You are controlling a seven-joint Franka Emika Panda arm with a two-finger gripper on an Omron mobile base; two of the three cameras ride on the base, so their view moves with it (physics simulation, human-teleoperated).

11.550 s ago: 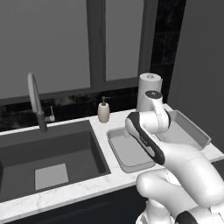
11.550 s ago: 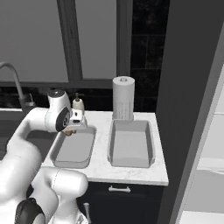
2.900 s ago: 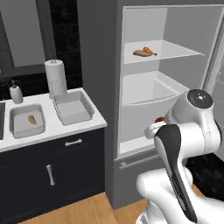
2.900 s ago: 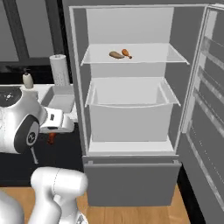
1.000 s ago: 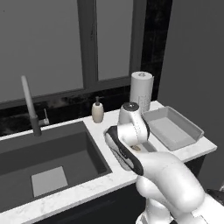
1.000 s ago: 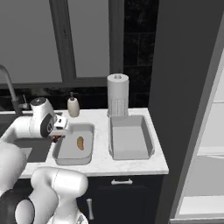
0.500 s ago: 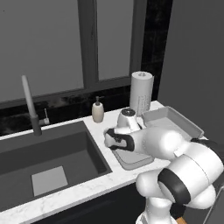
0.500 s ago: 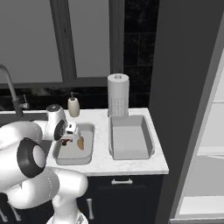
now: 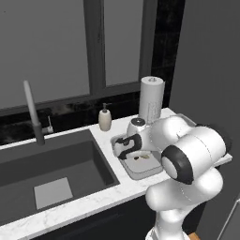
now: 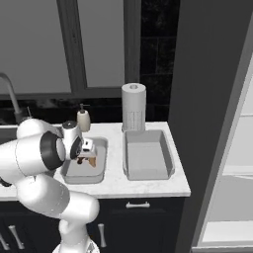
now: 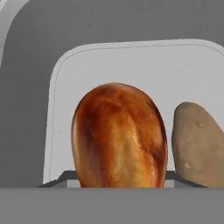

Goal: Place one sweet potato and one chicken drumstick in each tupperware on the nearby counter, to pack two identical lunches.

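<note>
Counter (image 10: 148,187) with two tupperware trays, the right tray (image 10: 147,157) bare. Over the left tray (image 11: 57,109) my gripper (image 10: 87,150) is clamped on the chicken drumstick (image 11: 119,135), the sweet potato (image 11: 200,146) lying just beside it on the tray floor. I would lower until the meat rests (clear of the potato), then part the fingers and lift straight up

Left base cam sits behind the arm, looking forward and down over the sink (image 9: 56,173) and counter (image 9: 89,204). Right base cam covers the same counter from the other side, both tupperware (image 10: 148,158) in frame. They share the paper towel roll (image 9: 151,99) and soap bottle (image 10: 83,118). Hand cam is right up close, staring into one tray at a chicken drumstick (image 11: 119,136) beside a sweet potato (image 11: 199,144).
</note>
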